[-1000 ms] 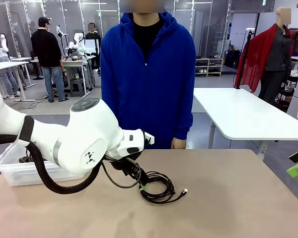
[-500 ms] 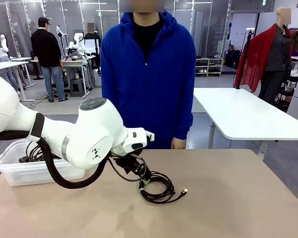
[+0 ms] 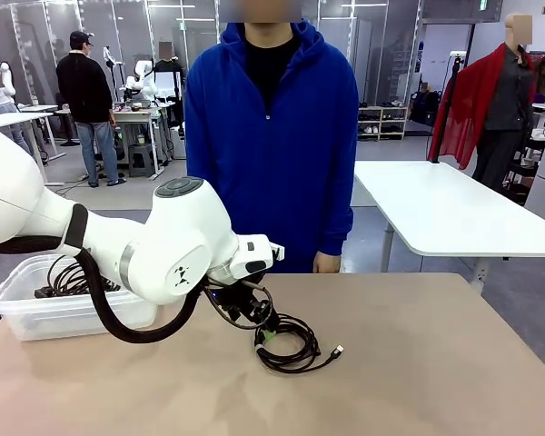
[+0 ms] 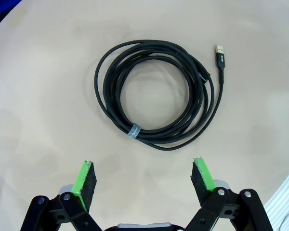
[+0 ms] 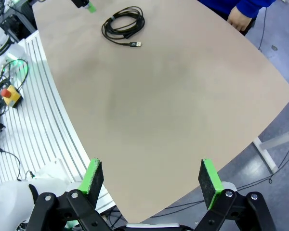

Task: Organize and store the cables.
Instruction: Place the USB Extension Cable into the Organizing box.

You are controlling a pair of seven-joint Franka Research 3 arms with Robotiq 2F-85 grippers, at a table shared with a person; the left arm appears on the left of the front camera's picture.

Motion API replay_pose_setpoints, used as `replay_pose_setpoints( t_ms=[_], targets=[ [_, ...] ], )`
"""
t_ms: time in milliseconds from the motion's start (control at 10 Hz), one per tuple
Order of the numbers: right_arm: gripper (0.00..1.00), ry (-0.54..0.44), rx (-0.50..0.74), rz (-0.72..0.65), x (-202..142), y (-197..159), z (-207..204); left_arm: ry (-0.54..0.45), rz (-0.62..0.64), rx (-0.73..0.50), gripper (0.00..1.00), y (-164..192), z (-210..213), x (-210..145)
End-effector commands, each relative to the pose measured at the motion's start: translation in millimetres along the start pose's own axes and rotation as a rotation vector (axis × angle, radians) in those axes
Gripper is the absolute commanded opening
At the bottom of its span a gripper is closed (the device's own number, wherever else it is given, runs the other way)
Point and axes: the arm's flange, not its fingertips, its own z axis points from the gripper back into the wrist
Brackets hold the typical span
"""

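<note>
Beige tabletop [image 3: 418, 363] runs wide before me; at its left a clear bin [image 3: 36, 313] holds cables I can't separate. My left gripper [image 4: 143, 180], fingers apart, hovers near the coiled cable [image 4: 156, 98] at mid-table. It looks light and floppy, so I'd pinch at its small band [image 4: 133, 131]. My right gripper [image 5: 151, 180] hangs spread, well apart.

Clear plastic storage bin [image 3: 36, 313]: left end just inside the front view's edge, near wall hiding behind the white arm; black cords inside too tangled to count. Coiled black cable [image 3: 286, 343]: far-left arc lying hidden under the left gripper [image 3: 263, 334]
</note>
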Motion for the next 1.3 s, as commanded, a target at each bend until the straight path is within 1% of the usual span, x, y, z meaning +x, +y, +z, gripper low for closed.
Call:
replay_pose_setpoints(
  t_ms=[0, 100, 200, 800, 1100, 1200],
  targets=[
    [1.0, 0.014, 0.019, 0.044, -0.9, -2.9, -6.1, 0.033, 0.031, 0.016, 1.0, -7.9, -3.9, 13.8],
    [1.0, 0.017, 0.036, 0.035, 0.0, -2.7, -9.5, 0.048, 0.048, 0.021, 1.0, -10.1, -5.4, 14.4],
    [1.0, 0.01, 0.011, 0.012, -2.2, -1.8, -4.3, 0.055, 0.054, 0.022, 1.0, -11.9, -7.1, 15.1],
    [1.0, 0.01, 0.011, 0.012, -2.2, -1.8, -4.3, 0.103, 0.102, 0.019, 1.0, -11.2, -22.3, 25.5],
    [1.0, 0.01, 0.011, 0.012, -2.2, -1.8, -4.3, 0.117, 0.197, 0.01, 1.0, -6.6, -30.9, 27.6],
    [1.0, 0.01, 0.011, 0.012, -2.2, -1.8, -4.3, 0.142, 0.247, 0.021, 1.0, -6.8, -31.3, 27.7]
  ],
)
